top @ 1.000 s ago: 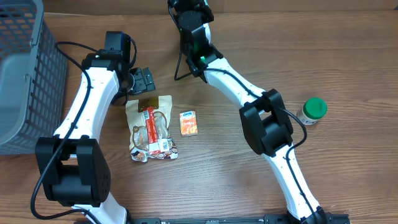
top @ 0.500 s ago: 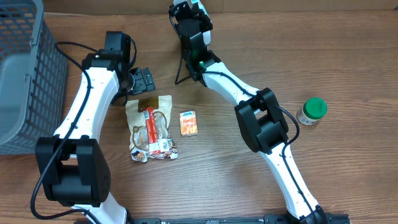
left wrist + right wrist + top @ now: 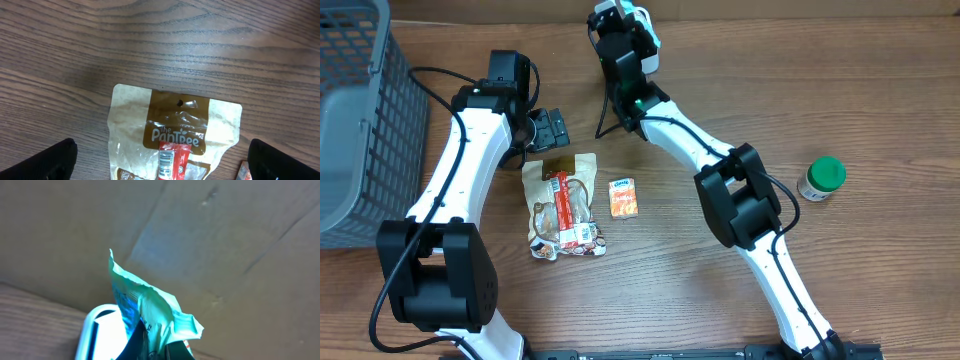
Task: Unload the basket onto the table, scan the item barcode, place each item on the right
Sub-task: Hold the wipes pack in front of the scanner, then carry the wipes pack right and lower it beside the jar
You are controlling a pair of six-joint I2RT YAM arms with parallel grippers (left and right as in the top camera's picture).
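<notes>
My right pincer point(image 3: 625, 25) is shut on a teal packet point(image 3: 150, 310). In its wrist view the dark fingertips pinch the packet's lower edge, and the crumpled foil stands up above them, tilted a little left. Just left of the fingertips, low in that view, is a rounded white object point(image 3: 97, 330). It looks to be touching the packet's base, but I can't tell what it is. Brown cardboard point(image 3: 225, 230) fills the space beyond the packet. From overhead, this pincer is at the far edge of the table point(image 3: 880, 80), with a sliver of teal showing on one side of it.

My left pincer point(image 3: 548, 128) has its jaws fully apart and holds nothing. Its wrist view shows one dark finger point(image 3: 50, 160) in each lower corner. A tan snack bag point(image 3: 175, 130) lies flat on the wood directly below and between them, its brown header end nearest the pincer and clear of both fingers.

Overhead, a small orange pack point(image 3: 623, 197) lies just beside the bag, on the side toward my right arm. A jar point(image 3: 822, 178) with a green lid stands well apart from both pincers, beyond the right arm's elbow. A grey basket point(image 3: 360, 120) sits outboard of the left arm.
</notes>
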